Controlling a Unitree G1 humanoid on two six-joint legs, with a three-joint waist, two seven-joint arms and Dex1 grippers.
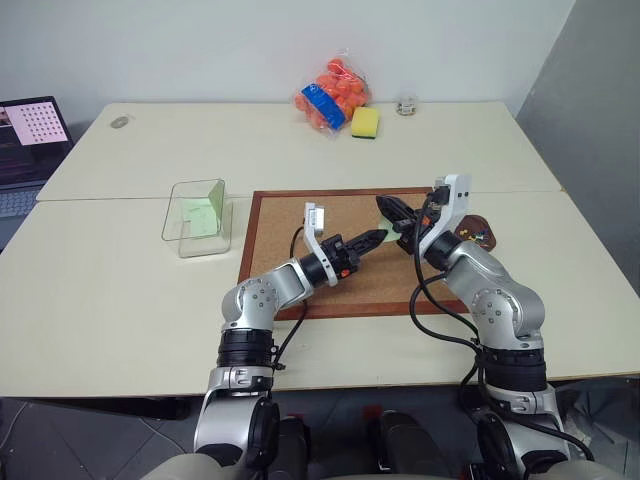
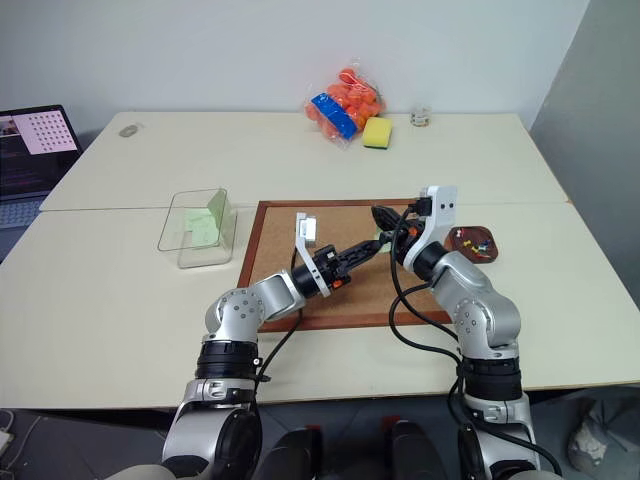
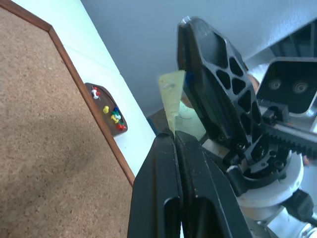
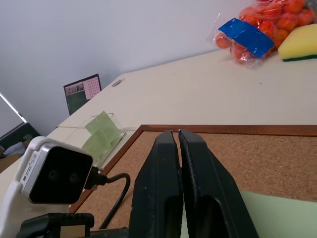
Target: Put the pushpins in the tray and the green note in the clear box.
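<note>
1. The clear box point(image 1: 198, 217) sits on the tabletop point(image 1: 120, 290), left of the corkboard point(image 1: 290, 250), with green paper inside.
2. Left pincer point(image 1: 378, 236), pressed together, pinches the green note point(image 3: 173, 99) above the corkboard.
3. Right pincer point(image 1: 390, 207) also clamps the note.
4. Pushpins point(image 3: 113, 115) lie in the tray point(image 2: 492, 252), rightmost.

Silver-grey jointed arms are wearing black bands; black cables are looping along them; white camera blocks are sitting above black, ribbed fingers point(image 3: 213, 89).
</note>
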